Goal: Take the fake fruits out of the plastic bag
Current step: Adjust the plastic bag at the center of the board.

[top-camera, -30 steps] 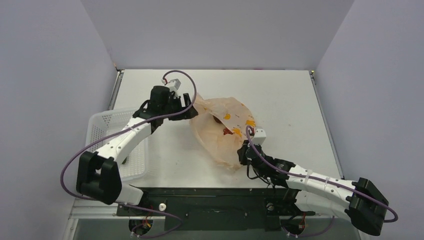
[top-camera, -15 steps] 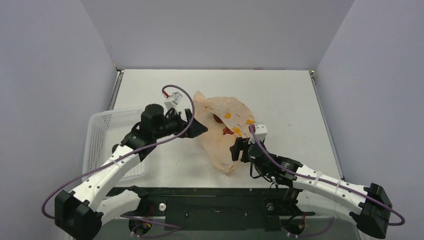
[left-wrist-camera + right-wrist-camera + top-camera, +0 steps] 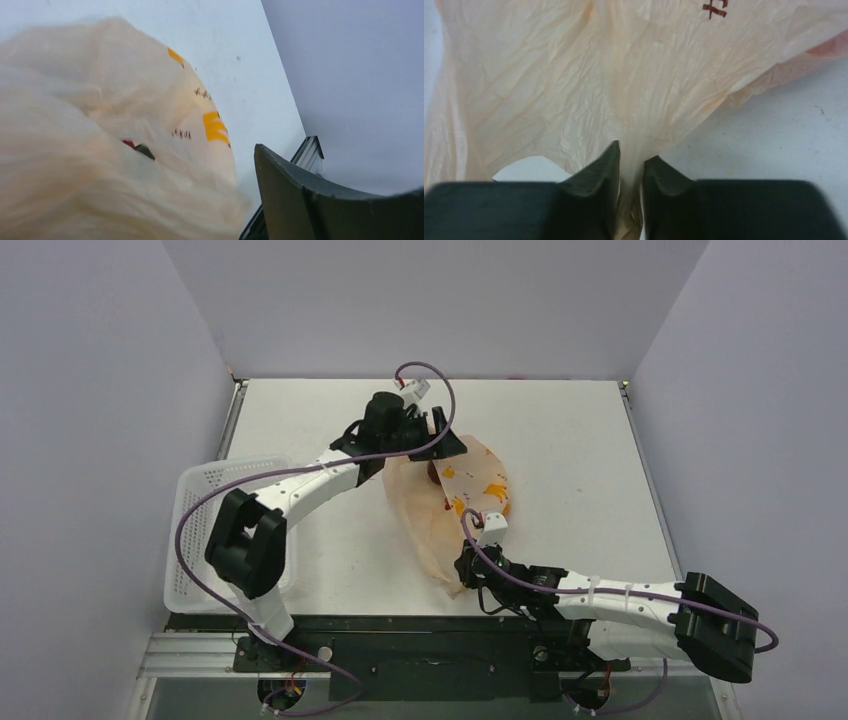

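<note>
Film from the plastic bag runs down between the fingers of the right pincer, which are drawn almost together, leaving a narrow slot filled by a creased fold of the bag's near end, so this pincer is pinching the bag. From above, the right pincer sits low at the bag's near tip, close to the bench edge. The left pincer is at the bag's far edge; its wrist view shows a single dark finger far to one side, with blurred bag film bulging just beside it, so the jaws stand wide apart, and whether they touch the film cannot be told. The bag is thin, translucent peach-orange with yellow-orange marks, lying crumpled mid-bench as a long shape running far to near. Fake fruits show through it as dark red and red spots in its far half, inside the bag. A white mesh basket stands at the bench's left side, apart from the bag. A second ago the left pincer was at the bag's left edge; it has since swung round to the far edge. The right pincer was spread half a second ago and has narrowed onto the film, and the bag is narrower than before.
</note>
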Motion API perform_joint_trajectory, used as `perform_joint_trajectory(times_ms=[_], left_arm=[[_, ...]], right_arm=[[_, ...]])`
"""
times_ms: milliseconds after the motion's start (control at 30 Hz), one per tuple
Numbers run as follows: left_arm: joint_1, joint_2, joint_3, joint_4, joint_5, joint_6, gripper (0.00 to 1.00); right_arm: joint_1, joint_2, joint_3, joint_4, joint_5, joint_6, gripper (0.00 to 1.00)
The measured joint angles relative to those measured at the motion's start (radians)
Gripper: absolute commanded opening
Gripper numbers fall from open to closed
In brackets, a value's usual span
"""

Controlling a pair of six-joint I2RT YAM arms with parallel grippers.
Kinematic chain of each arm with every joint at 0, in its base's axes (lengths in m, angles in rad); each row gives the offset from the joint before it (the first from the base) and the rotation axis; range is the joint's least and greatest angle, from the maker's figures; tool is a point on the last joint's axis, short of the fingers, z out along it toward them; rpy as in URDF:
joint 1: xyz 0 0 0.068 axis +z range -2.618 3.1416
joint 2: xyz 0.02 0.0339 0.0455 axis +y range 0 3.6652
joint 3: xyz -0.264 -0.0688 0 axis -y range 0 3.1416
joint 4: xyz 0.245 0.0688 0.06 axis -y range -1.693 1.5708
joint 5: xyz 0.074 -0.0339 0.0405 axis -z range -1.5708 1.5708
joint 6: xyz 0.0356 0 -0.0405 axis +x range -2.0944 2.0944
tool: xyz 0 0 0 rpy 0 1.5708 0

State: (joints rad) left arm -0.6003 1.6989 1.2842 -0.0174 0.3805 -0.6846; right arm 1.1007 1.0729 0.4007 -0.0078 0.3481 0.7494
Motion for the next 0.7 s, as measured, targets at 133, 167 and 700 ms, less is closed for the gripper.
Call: perform_joint_trajectory(times_ms=[133, 167, 700], left_arm=[[0.035, 0.148, 0.187, 0.007, -0.002, -0.004, 0.64], [0.048, 0.179, 0.229, 0.006, 0.002, -0.008, 0.64], [0.122, -0.169, -0.086, -0.025, 0.093, 0.014, 0.85]], right_arm=[[0.026, 0.044, -0.035, 0.072, -0.016, 0.015, 0.0], [0.031, 0.045, -0.05, 0.092, -0.018, 0.02, 0.0], [0.033, -0.095, -0.008, -0.01, 0.035, -0.021, 0.58]])
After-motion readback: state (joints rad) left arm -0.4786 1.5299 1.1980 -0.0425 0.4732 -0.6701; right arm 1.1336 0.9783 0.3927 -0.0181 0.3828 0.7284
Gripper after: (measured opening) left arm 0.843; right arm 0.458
